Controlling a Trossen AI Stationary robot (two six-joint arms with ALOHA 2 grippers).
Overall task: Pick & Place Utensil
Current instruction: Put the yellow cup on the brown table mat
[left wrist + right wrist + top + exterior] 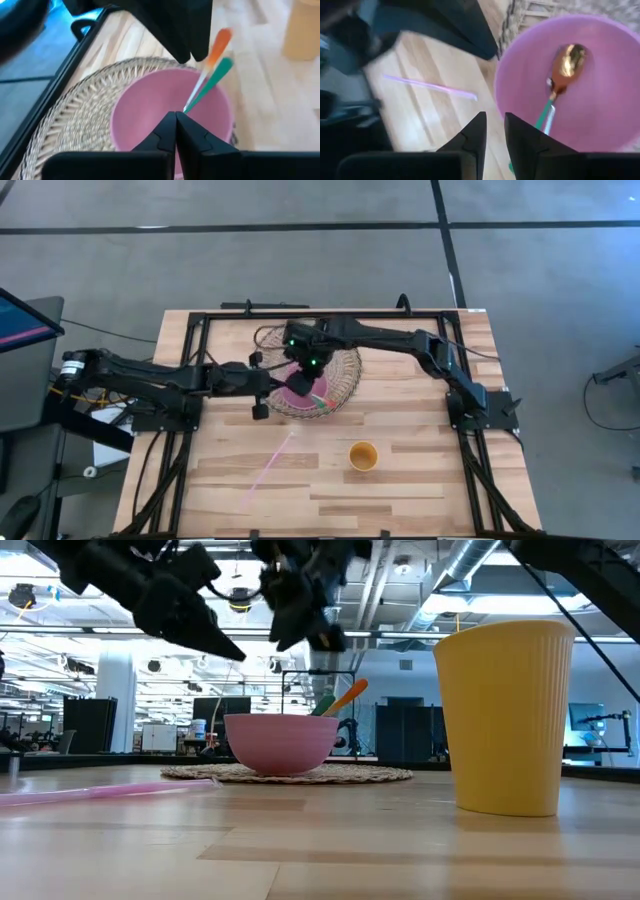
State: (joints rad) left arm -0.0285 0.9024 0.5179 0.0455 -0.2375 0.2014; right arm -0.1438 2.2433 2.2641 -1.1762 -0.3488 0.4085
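Note:
A pink bowl [296,390] stands on a round wicker mat [340,370]. Two utensils lie in it, one orange-handled [218,46] and one green-handled [216,76], heads down in the bowl and handles leaning on its rim; a gold spoon head [568,60] shows in the right wrist view. My left gripper [175,122] is shut and empty, above the bowl's left rim. My right gripper [495,127] hovers above the bowl's far side, its fingers slightly apart, holding nothing. A pink straw [268,465] lies flat on the table nearer the front edge.
A yellow ribbed cup [362,455] stands upright on the table, near and to the right of the bowl. A black frame [200,320] borders the table's far and side edges. Bare wood lies along the near edge [400,500].

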